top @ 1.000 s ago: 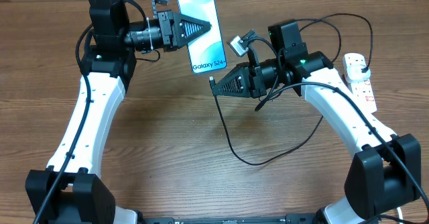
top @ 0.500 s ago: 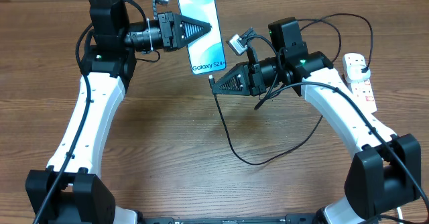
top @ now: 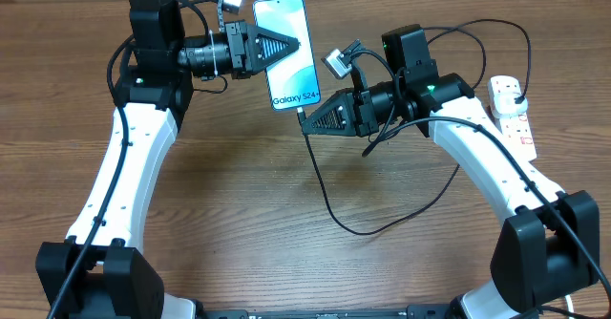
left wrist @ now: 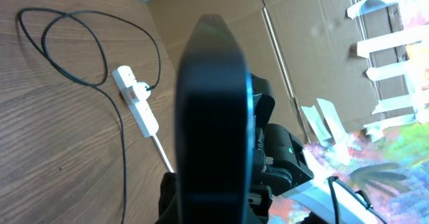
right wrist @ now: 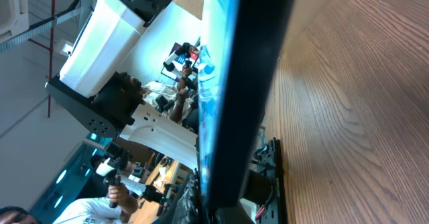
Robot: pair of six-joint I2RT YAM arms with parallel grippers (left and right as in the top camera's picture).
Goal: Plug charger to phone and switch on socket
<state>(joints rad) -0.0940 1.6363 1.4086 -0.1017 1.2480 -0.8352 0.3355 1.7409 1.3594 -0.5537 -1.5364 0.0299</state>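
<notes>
The left gripper (top: 292, 42) is closed on the phone (top: 284, 78), clamping it from its left long edge in the upper centre of the overhead frame, screen up, with the "Galaxy S24" end pointing down-frame toward the right gripper (top: 305, 119). The right gripper is closed on the plug tip of the charger (top: 315, 168), holding it just below the phone's lower end; whether tip and phone touch cannot be determined. From the tip the cable loops down across the table (top: 239, 223), then rises to the white plug head seated in the socket (top: 518, 126) at the right edge of the frame.
</notes>
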